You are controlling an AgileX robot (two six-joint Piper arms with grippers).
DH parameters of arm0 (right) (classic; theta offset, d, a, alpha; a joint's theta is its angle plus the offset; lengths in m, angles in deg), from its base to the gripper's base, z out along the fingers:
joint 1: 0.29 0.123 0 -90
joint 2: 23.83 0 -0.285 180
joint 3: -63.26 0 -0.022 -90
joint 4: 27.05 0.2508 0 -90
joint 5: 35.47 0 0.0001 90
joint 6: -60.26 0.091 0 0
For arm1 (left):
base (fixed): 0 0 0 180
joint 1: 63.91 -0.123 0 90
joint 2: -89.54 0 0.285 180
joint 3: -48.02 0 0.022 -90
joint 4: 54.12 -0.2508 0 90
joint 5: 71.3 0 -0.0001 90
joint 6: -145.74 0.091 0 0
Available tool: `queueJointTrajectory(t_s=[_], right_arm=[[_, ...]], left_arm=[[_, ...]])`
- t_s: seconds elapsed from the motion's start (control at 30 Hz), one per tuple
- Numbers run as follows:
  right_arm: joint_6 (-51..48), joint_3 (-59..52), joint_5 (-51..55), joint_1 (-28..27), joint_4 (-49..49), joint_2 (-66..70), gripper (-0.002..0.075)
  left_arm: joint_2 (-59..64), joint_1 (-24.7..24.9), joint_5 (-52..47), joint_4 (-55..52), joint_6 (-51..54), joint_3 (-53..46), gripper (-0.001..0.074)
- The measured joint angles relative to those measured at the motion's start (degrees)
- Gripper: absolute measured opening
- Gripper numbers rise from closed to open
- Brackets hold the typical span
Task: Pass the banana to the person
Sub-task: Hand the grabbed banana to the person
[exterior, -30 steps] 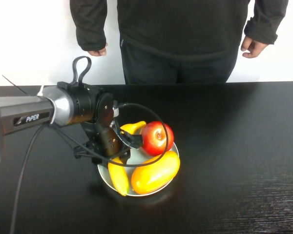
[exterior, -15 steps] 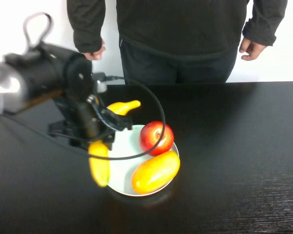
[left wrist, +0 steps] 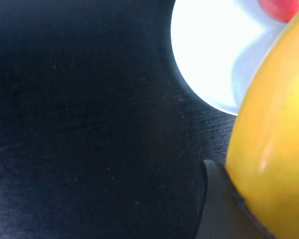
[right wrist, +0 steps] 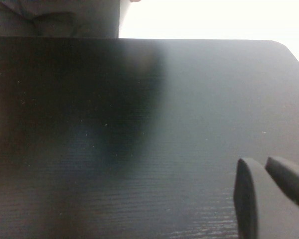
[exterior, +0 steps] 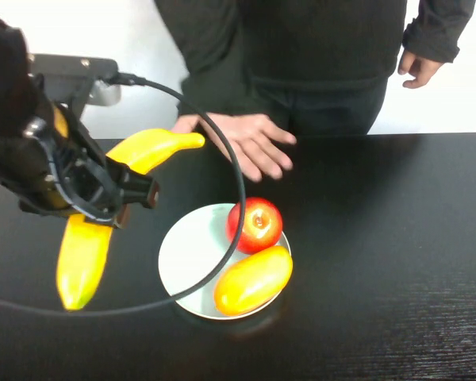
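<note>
My left gripper (exterior: 103, 198) is shut on the banana (exterior: 147, 149), holding it in the air left of the plate. The long yellow fruit slants from a low end (exterior: 79, 266) up to a tip near the person's hand (exterior: 246, 141). In the left wrist view the banana (left wrist: 274, 124) fills the side of the frame against one dark finger (left wrist: 214, 204). The person (exterior: 325, 48), in a dark sweater, stands behind the table with one open hand stretched over its far edge, just short of the banana's tip. My right gripper (right wrist: 266, 191) is shut and empty over bare table, and is out of the high view.
A white plate (exterior: 186, 254) at the table's middle holds a red apple (exterior: 255, 224) and a plump orange-yellow fruit (exterior: 252, 279). A black cable (exterior: 236, 190) loops from my left arm over the plate. The black table (exterior: 397, 238) stretches to the right.
My left arm has lifted the banana off the plate, up and to the left, nearer the camera. The person has leaned in and reached a hand out toward the banana's tip.
</note>
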Motion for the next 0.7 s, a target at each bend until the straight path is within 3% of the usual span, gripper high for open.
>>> queueJointTrajectory(t_s=[0.23,0.5,0.7], right_arm=[[0.0,0.0,0.0,0.0,0.0,0.0,-0.0009],[0.0,0.0,0.0,0.0,0.0,0.0,-0.0009],[0.0,0.0,0.0,0.0,0.0,0.0,-0.0009]], left_arm=[[0.76,0.0,-0.93,0.79,11.2,3.18,0.0276],[12.1,0.9,-1.02,1.53,35.16,21.25,0.0276],[24.92,4.18,-1.02,1.25,42.63,34.99,0.0276]])
